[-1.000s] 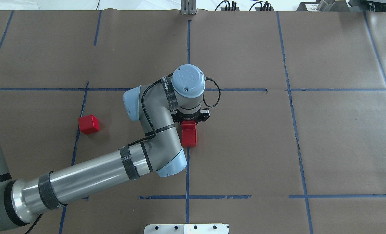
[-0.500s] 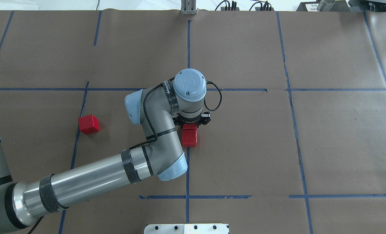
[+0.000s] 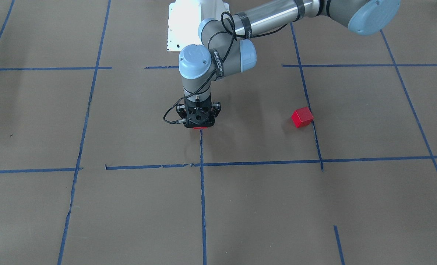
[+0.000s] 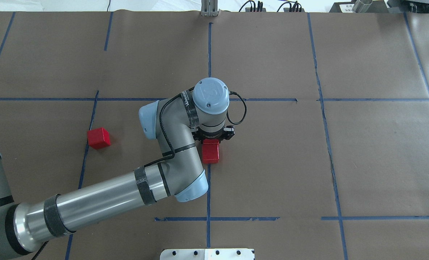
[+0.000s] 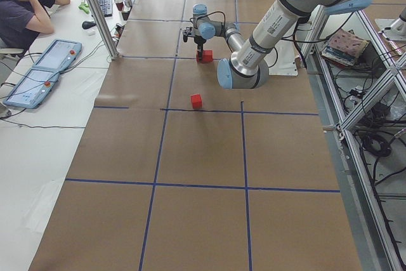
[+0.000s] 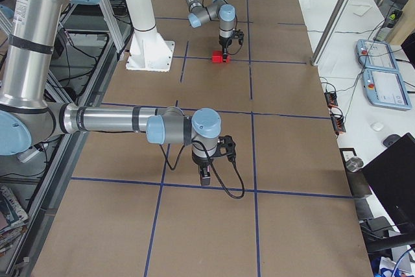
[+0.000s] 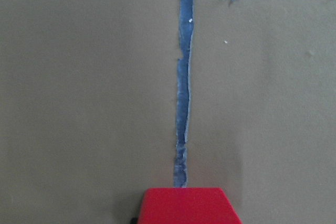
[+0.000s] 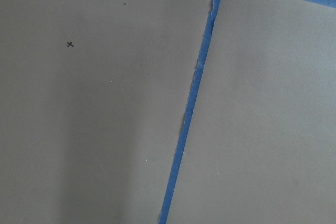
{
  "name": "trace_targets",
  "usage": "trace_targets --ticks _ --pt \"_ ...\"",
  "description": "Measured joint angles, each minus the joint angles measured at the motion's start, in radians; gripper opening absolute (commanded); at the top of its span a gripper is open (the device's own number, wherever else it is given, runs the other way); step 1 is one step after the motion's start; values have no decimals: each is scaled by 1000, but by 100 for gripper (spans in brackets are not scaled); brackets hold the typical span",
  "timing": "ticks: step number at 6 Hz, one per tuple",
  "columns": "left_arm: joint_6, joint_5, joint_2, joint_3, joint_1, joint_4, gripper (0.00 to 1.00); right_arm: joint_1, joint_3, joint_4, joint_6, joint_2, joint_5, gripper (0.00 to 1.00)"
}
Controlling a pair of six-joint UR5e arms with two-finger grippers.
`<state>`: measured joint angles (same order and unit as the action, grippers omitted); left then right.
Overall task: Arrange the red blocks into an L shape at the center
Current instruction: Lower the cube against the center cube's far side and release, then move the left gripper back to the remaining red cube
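Shift over the last second: left gripper [image 3: 200, 124] lowered and drawn toward 6 o'clock in the overhead view. Carried red block [image 4: 211, 142] now flush against resting red block [image 4: 210, 155], at its 12 o'clock; gap between the two gone. Fingers hidden under the wrist from above. Judged clamped on the carried red block, going by the red face low in the wrist view and the red sliver beneath the gripper from the front. Both cubes on the vertical tape line [image 4: 208, 191], inside the center cell [image 4: 265, 159]. Reads as long leg of the L laid, release pending.

Third red block [image 4: 98, 138] well apart at 9 o'clock, just beside the cell's side tape, on bare bench [image 4: 380, 162]; wanted for the short leg. Only the left arm [image 4: 102, 196] itself overhanging that path.

Right gripper [image 6: 204, 176] well apart, seen from the side only; cannot tell whether fingers apart or together.
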<state>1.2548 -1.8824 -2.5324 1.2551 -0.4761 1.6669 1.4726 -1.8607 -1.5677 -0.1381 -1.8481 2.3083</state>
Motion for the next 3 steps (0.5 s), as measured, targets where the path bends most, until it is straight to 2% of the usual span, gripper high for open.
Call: trace_targets --ticks 1,2,3 --pt "0 0 1 1 0 1 82 0 0 0 0 0 0 99" --pt "0 1 3 1 1 -2 100 0 0 0 0 0 0 100" --pt "-2 4 4 5 1 0 100 0 0 0 0 0 0 100"
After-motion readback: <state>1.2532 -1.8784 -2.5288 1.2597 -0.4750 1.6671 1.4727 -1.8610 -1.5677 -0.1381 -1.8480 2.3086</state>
